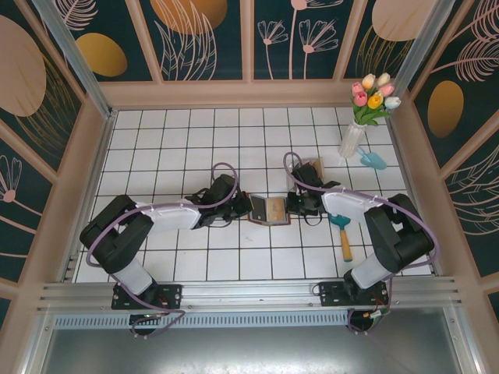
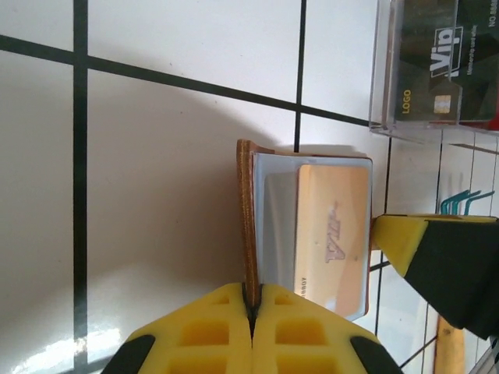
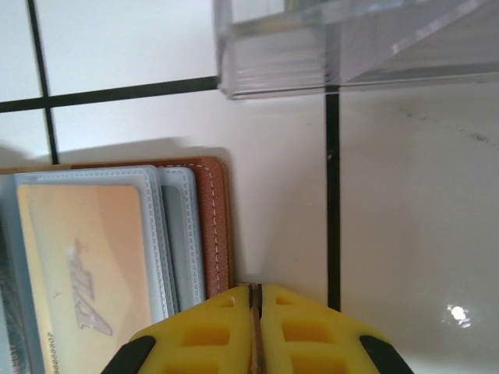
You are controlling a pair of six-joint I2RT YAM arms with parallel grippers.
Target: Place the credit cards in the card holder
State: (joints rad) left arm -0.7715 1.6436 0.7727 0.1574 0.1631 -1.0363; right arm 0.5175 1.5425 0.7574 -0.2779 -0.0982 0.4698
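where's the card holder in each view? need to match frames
Top external: card holder dead centre.
Left wrist: card holder centre, cover standing on edge.
Right wrist: card holder lower left.
Shared landmark: clear tray, top right in left wrist, top in right wrist.

This is a staged robot test cell rather than a lived-in room. A left arm (image 1: 129,234) and a right arm (image 1: 394,234) are bolted to an aluminium rail (image 1: 249,294) at the near edge of a white gridded surface (image 1: 171,140). Leaf-patterned wall panels (image 1: 203,39) box it in. A vase of tulips (image 1: 355,136) stands beyond and to the right of the right end effector (image 1: 291,207).
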